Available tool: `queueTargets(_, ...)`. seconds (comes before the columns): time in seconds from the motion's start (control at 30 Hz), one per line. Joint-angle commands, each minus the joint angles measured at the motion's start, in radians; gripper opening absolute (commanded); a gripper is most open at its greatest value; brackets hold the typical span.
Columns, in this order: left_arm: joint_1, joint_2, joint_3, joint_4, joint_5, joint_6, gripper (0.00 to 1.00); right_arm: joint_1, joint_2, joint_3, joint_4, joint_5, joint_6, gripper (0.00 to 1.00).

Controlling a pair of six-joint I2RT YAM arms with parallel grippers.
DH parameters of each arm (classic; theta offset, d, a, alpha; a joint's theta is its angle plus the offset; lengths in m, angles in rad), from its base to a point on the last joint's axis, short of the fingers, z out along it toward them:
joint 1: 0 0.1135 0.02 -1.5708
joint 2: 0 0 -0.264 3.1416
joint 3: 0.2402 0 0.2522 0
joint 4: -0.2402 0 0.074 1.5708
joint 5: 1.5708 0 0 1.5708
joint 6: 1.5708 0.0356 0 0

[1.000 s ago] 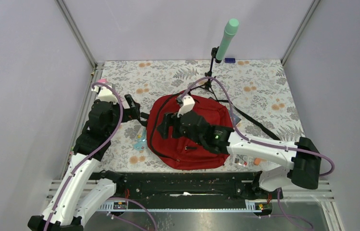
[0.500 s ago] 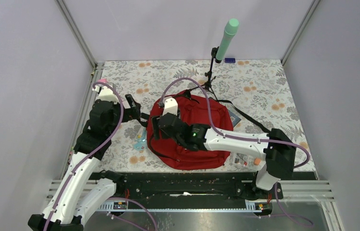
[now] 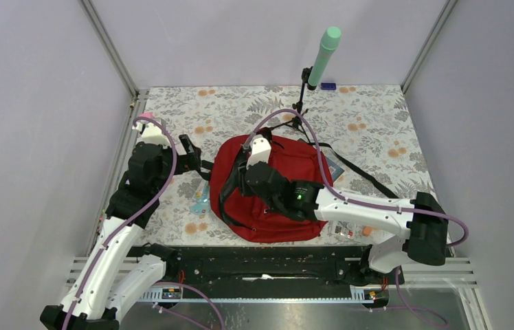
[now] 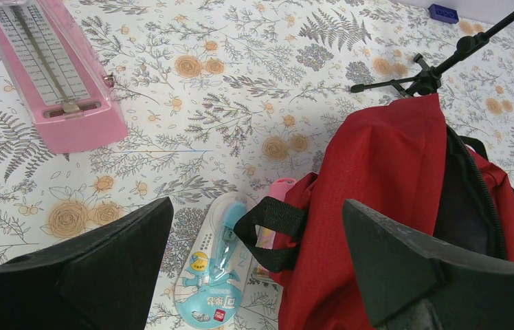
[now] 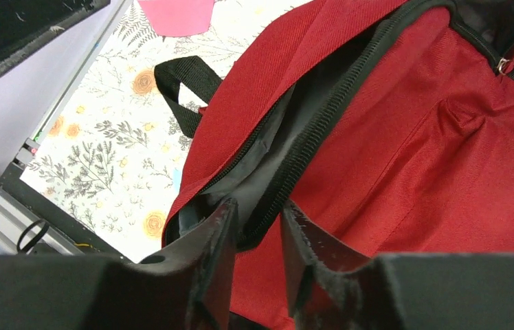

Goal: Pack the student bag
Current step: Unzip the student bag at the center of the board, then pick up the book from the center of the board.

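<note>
- The student bag (image 3: 271, 223) lies flat near the middle of the floral table cover (image 3: 378, 124), just in front of the two arm bases, between the arms.
- It is soft dark-red fabric, with a black toothed zipper running along its left edge. The zipper is parted, and dark lining shows inside the mouth.
- A black webbing loop (image 4: 268, 230) sticks out from the bag's left side.
- A black strap trails from the bag's far right corner across the cover.
- The right gripper (image 5: 258, 220) is closing on the bag, with the black zipper edge of the opening between its two fingers.
- The left gripper (image 4: 255, 206) is spread wide and holds nothing. It hangs just left of the bag, with the black loop below the gap.
- A blue-and-white packet (image 4: 216, 271) lies on the cover just beside the loop.
- A pink scaled object (image 4: 48, 69) lies further off, at the far left.
- Compared with half a second ago, the right wrist sits further right and further back over the bag.
- The right arm's elbow has also swung out to the right.
- The left arm is unchanged.
</note>
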Motion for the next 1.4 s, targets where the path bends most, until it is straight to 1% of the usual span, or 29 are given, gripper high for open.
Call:
queueTargets(0.0,0.007,0.003,-0.007,0.051,0.003,-0.004,0.99,-0.003,-0.024,-0.019,0.028,0.03,-0.005,0.28)
queueTargets(0.13,0.007,0.002,-0.007,0.051,0.001,-0.003,0.99,-0.037,-0.06,-0.032,0.012,0.011,0.02,0.01)
queueTargets(0.2,0.007,0.001,-0.007,0.051,-0.003,-0.001,0.99,-0.05,-0.111,-0.027,-0.008,0.007,0.012,0.0)
queueTargets(0.3,0.007,0.003,-0.007,0.051,-0.019,0.003,0.99,-0.049,-0.228,-0.014,0.004,-0.018,-0.107,0.0)
queueTargets(0.4,0.007,0.007,-0.004,0.052,-0.022,0.01,0.99,-0.049,-0.341,0.0,0.0,0.07,-0.204,0.0)
queueTargets(0.47,0.007,0.01,-0.003,0.066,0.019,0.026,0.99,-0.05,-0.392,0.022,-0.003,0.132,-0.304,0.0)
queueTargets(0.6,0.007,0.013,-0.011,0.12,0.14,0.049,0.99,-0.059,-0.416,0.128,-0.038,0.302,-0.553,0.0)
queueTargets(0.67,0.008,0.025,-0.004,0.126,0.183,0.058,0.99,-0.082,-0.417,0.17,-0.044,0.35,-0.629,0.0)
queueTargets(0.7,0.007,0.034,0.002,0.126,0.196,0.059,0.99,-0.098,-0.422,0.19,-0.05,0.363,-0.649,0.0)
queueTargets(0.87,0.005,0.052,0.013,0.136,0.272,0.052,0.99,-0.202,-0.452,0.26,-0.085,0.331,-0.678,0.0)
queueTargets(1.03,0.005,0.051,0.018,0.144,0.309,0.043,0.99,-0.252,-0.459,0.333,-0.085,0.33,-0.753,0.0)
queueTargets(1.2,0.005,0.042,0.011,0.142,0.329,0.029,0.99,-0.307,-0.476,0.353,-0.085,0.352,-0.818,0.0)
queueTargets(1.37,0.005,0.035,0.0,0.143,0.358,0.009,0.99,-0.384,-0.501,0.345,-0.086,0.354,-0.845,0.0)
